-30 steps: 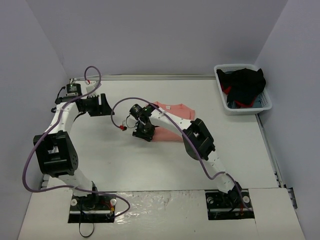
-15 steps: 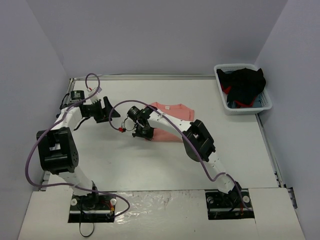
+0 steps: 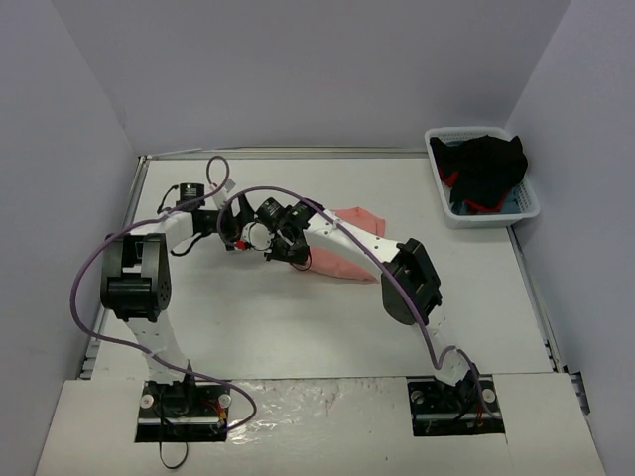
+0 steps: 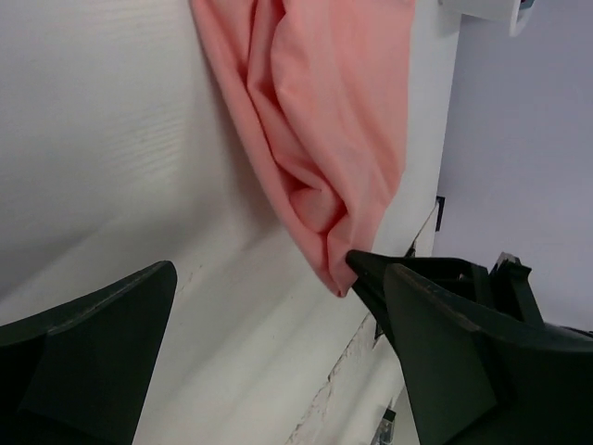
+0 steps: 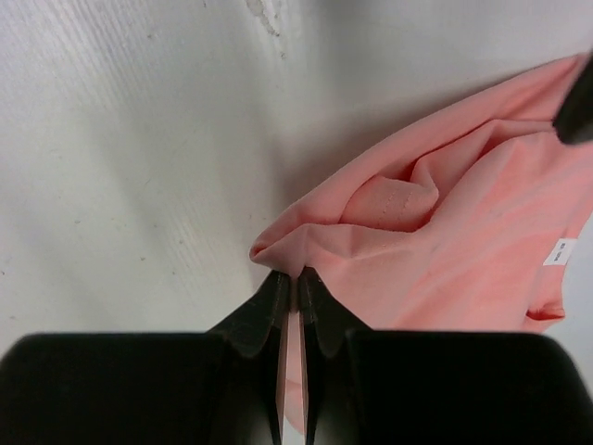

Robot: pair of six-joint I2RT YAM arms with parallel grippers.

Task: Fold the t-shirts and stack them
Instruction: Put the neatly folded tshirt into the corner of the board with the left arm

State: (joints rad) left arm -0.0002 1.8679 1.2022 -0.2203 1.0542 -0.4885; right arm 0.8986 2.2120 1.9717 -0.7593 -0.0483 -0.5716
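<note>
White table [image 3: 298, 327] lies open around the t-shirt [image 5: 445, 232], its edge pinched by right gripper [image 5: 289, 278]; left gripper [image 4: 261, 265] gapes wide.

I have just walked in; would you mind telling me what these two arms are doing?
The right gripper is shut on a bunched edge of the salmon-pink t-shirt, which lies crumpled on the table. The left gripper is open next to the cloth, one fingertip right at its edge, holding nothing. The shirt is not yet folded. A white basket of dark clothes sits in the far right corner.
</note>
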